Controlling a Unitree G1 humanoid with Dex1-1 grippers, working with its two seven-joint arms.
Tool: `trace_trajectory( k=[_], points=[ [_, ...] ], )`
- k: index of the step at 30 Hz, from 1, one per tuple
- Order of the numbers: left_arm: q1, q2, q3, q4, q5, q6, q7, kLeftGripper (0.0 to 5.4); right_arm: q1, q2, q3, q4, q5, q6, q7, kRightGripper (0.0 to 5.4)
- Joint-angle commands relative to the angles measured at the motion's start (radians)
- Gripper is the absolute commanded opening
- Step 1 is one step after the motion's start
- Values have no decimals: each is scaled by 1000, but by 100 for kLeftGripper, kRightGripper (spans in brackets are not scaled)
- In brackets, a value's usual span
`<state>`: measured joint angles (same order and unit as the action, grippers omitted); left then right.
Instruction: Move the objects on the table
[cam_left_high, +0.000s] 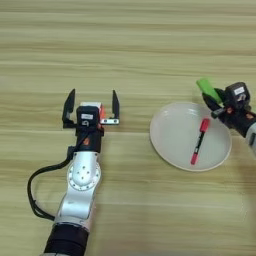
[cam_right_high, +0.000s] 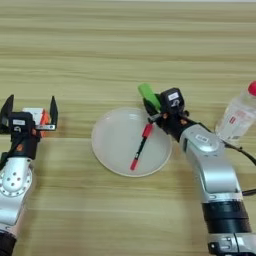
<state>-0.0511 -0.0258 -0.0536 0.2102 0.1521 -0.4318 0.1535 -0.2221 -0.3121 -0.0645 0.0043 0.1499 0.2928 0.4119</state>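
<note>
Gripping the green block at the plate rim, right gripper, marker on plate, left gripper wide open around half-hidden cube

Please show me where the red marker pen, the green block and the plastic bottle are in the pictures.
red marker pen (cam_left_high: 199, 142): left eye view, middle of its barrel.
green block (cam_right_high: 149, 95): right eye view, its top face.
plastic bottle (cam_right_high: 237, 117): right eye view, its clear body.
</note>
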Motion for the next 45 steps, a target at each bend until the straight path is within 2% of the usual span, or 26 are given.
trace_trajectory(
  k=[1, 9, 16, 36, 37, 45],
  points=[
    [2, -2, -4, 3, 15, 14, 7, 540, -18, -14, -57, 75, 7, -14, -38, 140],
    [0, -2, -4, 4, 17, 14, 9, 540, -27, -50, -115, 209, -8, -40, -77, 140],
    [4, -1, -4, -2, 18, 14, 10, 540, -24, -76, -91, 311, -46, -47, -79, 140],
    [4, 1, -2, -3, 16, 14, 11, 540, -23, -61, -73, 366, -43, -12, -77, 140],
    [4, 2, -1, -3, 16, 13, 11, 540, -21, -58, -72, 358, -43, -15, -77, 169],
    [6, 3, -2, -4, 16, 13, 12, 540, -10, -50, -75, 310, -47, -42, -92, 257]
  ],
)
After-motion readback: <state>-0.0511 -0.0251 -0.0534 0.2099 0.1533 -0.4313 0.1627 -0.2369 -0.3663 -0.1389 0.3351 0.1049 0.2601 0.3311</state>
